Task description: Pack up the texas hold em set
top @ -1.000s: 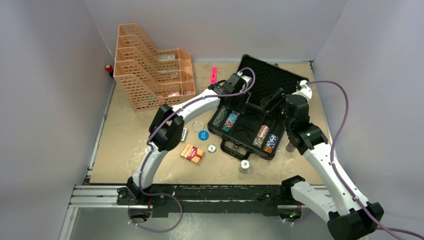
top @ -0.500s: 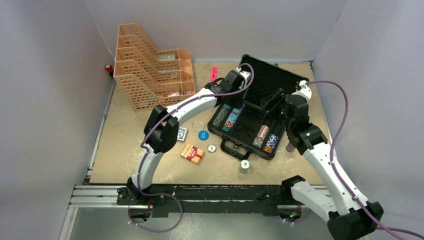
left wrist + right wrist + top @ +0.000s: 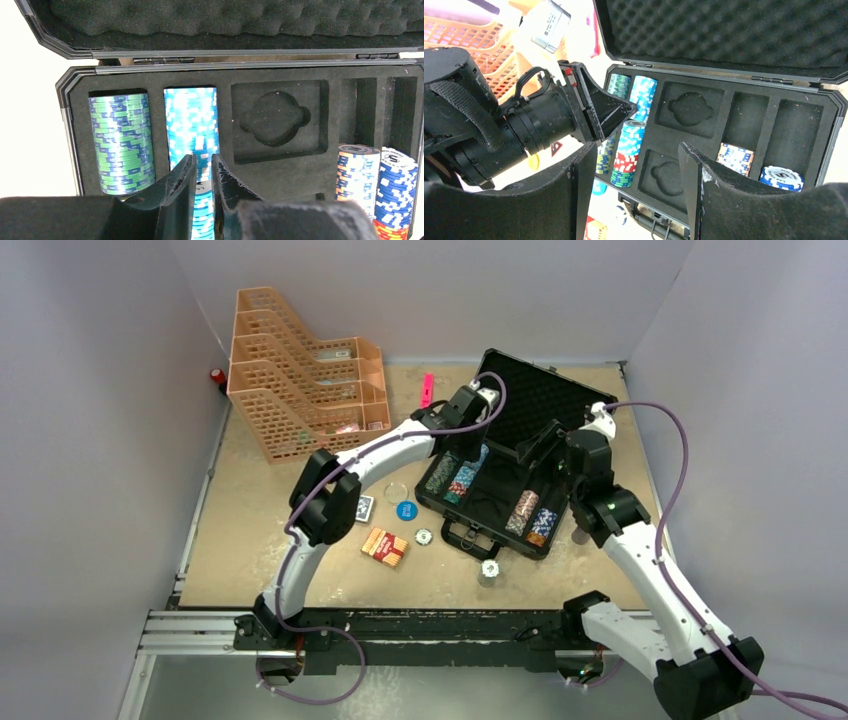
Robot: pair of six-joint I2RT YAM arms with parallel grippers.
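Left gripper closing above the chips in the open black case

Compared with a second ago, the left gripper is sitting a little nearer to the case's hinge, and its fingers are now standing almost together with only a thin slit, above the light-blue chip stack beside the green stack at the case's left end. The right gripper is hovering over the case's right half, shifted slightly left and lower, with its fingers wide apart and holding nothing. The red card deck and blue dealer button are lying on the desk left of the case, unchanged.
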